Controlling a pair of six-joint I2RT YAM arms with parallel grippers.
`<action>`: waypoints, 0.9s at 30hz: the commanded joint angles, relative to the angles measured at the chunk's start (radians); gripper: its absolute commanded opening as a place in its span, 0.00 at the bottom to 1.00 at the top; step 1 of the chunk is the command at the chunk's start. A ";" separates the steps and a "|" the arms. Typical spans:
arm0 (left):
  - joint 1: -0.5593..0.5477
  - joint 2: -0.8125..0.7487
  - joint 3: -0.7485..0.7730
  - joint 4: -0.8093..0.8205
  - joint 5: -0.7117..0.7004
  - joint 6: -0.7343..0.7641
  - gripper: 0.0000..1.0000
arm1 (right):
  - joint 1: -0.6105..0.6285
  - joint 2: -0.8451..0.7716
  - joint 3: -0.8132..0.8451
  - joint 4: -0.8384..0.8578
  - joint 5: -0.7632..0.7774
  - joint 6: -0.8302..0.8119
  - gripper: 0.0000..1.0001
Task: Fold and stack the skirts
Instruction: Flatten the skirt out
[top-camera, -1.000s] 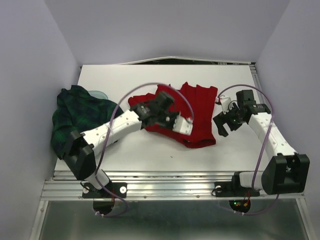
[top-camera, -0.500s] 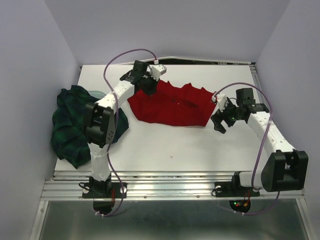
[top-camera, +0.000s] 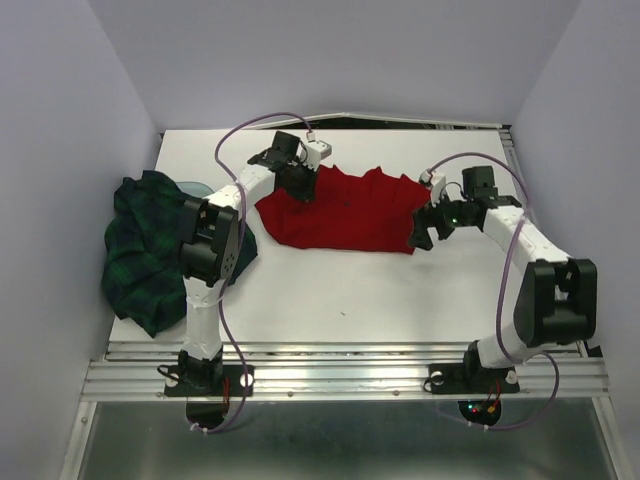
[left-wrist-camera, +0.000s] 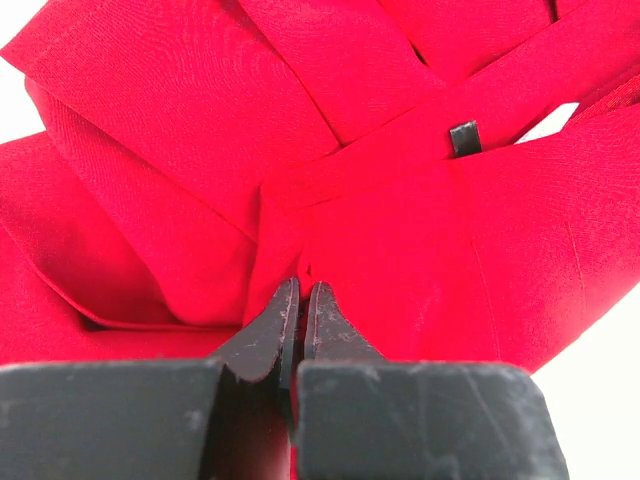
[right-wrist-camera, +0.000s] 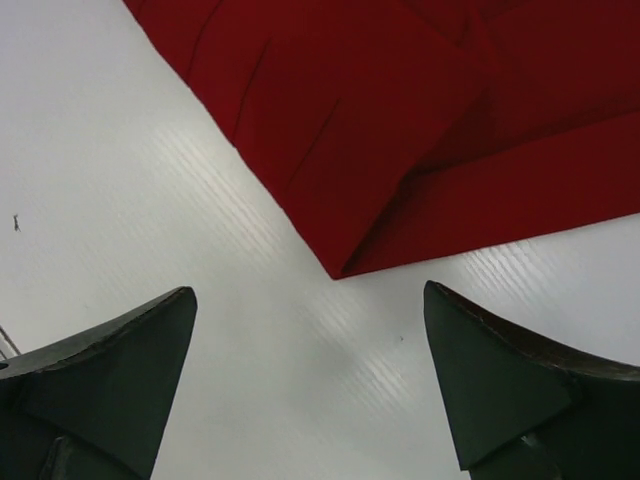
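The red skirt (top-camera: 345, 215) lies spread wide across the middle of the white table (top-camera: 350, 290). My left gripper (top-camera: 302, 190) sits on its left part, in from the edge. In the left wrist view that gripper (left-wrist-camera: 302, 287) is shut, with a raised fold of the red skirt (left-wrist-camera: 400, 230) pinched at its tips. My right gripper (top-camera: 419, 238) is open and empty just off the skirt's front right corner. In the right wrist view that gripper (right-wrist-camera: 310, 305) hangs over bare table, with the corner (right-wrist-camera: 345, 268) just ahead of the fingers. The plaid skirt (top-camera: 150, 250) lies bunched at the table's left edge.
Lilac walls close in the table on the left, back and right. A metal rail (top-camera: 340, 365) runs along the near edge by the arm bases. A small black tag (left-wrist-camera: 464, 137) and a white label (left-wrist-camera: 550, 122) show on the red skirt.
My left gripper swung from the skirt's front right to its left part, and the red skirt's front right part drew back. My right gripper moved left to the skirt's front right corner.
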 joint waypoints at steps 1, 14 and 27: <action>0.000 -0.073 0.012 0.005 0.024 0.005 0.00 | -0.008 0.135 0.139 0.104 -0.057 0.129 1.00; 0.007 -0.097 0.020 -0.009 0.023 0.011 0.00 | -0.008 0.460 0.379 0.125 -0.257 0.250 0.64; 0.036 -0.475 -0.159 -0.029 0.061 0.048 0.00 | -0.017 0.094 0.330 -0.176 -0.230 0.096 0.01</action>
